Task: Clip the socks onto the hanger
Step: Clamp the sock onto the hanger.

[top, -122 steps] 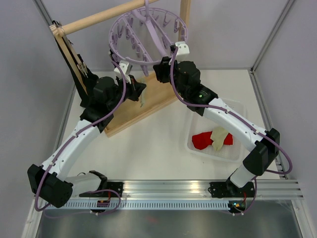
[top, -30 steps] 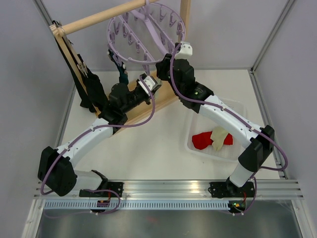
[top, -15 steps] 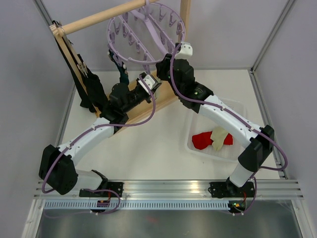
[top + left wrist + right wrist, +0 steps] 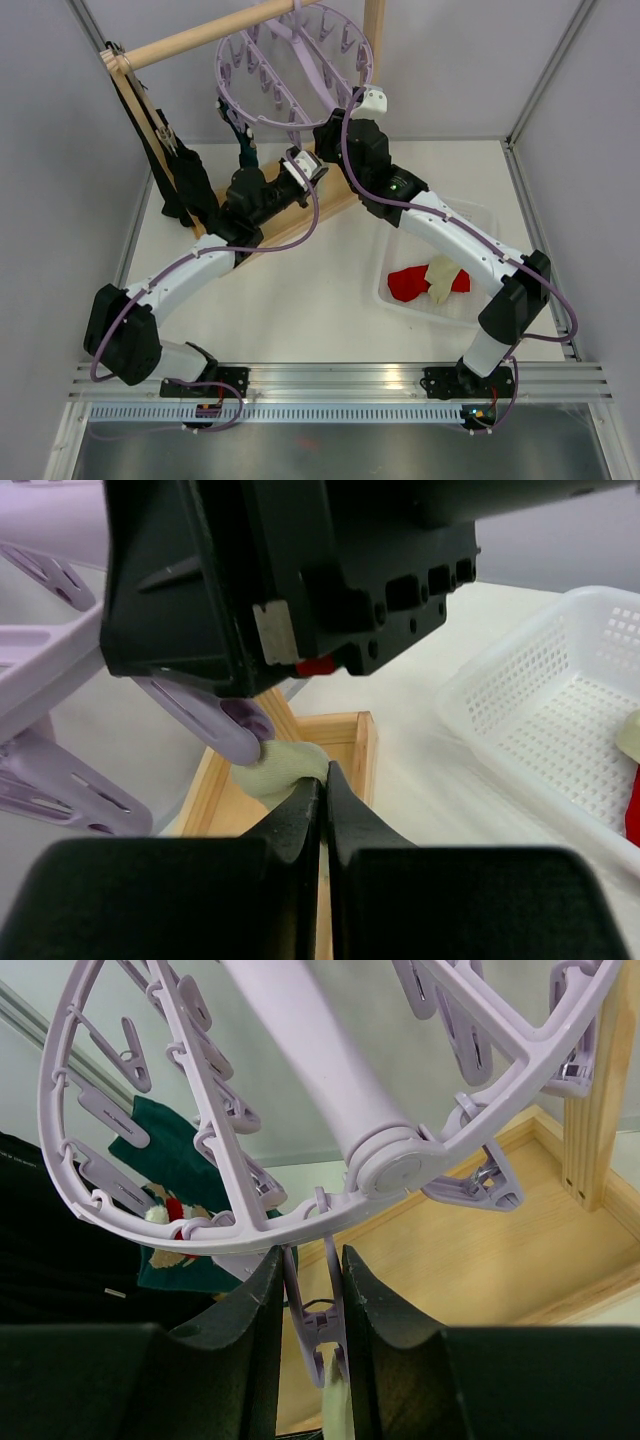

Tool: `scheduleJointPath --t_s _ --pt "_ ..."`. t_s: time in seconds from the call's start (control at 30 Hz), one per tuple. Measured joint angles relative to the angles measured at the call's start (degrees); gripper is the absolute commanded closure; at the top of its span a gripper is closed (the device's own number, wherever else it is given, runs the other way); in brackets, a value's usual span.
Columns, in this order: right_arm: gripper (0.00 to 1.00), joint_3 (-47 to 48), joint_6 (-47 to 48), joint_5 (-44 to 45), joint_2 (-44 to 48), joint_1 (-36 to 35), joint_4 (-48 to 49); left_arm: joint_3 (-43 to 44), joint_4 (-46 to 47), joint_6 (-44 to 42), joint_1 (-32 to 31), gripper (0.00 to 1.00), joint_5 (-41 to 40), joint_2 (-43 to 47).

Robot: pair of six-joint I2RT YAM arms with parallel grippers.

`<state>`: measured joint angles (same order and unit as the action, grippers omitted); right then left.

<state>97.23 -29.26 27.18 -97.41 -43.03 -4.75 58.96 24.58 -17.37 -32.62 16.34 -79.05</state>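
Two sets of fingers at one clip

Two arms of mine meet under the round lavender plastic hanger (image 4: 295, 65), which hangs from the bar of the wooden rack (image 4: 200, 35) at the far left of the surface (image 4: 320, 320).

My left fingers (image 4: 308, 800) are pressed fully together on a pale cream sock (image 4: 285, 770). A bunched fold of it bulges past their tips and touches the end of a small lavender clip (image 4: 318, 1325) dangling from the hanger's outer ring.

My right fingers (image 4: 262, 1310) stand partway apart, one on each side of that same clip. Both touch its sides, so they are closed on it. Through the right wrist camera I see cream fabric just below the clip's lower end. Whether the fabric sits inside the clip's mouth I cannot tell.

A dark teal sock with a red-white pattern (image 4: 180, 1190) hangs below the left side of the ring. It is just beside a long black cloth (image 4: 175, 175) draped on the rack.

To the right, well apart from the hanger, a white mesh plastic basket (image 4: 440, 312) rests on the surface. A red sock (image 4: 408, 284) and another cream sock (image 4: 440, 272) lie in it, touching each other.
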Motion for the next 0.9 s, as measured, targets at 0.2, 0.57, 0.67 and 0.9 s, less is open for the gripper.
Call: scheduleJointPath --t_s 0.2,0.57,0.67,0.9 --pt "1.0 0.11 -0.04 0.0 -0.09 0.0 -0.02 0.02 -0.04 0.0 0.0 0.98 -0.02 -1.6" --pt "1.0 0.11 0.0 0.59 -0.22 0.0 -0.04 0.35 0.09 0.0 0.0 0.98 -0.17 -1.88" --pt "1.0 0.22 0.0 1.09 -0.35 0.0 -0.04 0.31 1.07 0.09 0.0 0.98 -0.46 -1.86" --pt "1.0 0.74 0.02 1.57 -1.05 0.0 -0.17 -0.57 2.99 0.42 0.0 0.98 -1.29 -1.84"
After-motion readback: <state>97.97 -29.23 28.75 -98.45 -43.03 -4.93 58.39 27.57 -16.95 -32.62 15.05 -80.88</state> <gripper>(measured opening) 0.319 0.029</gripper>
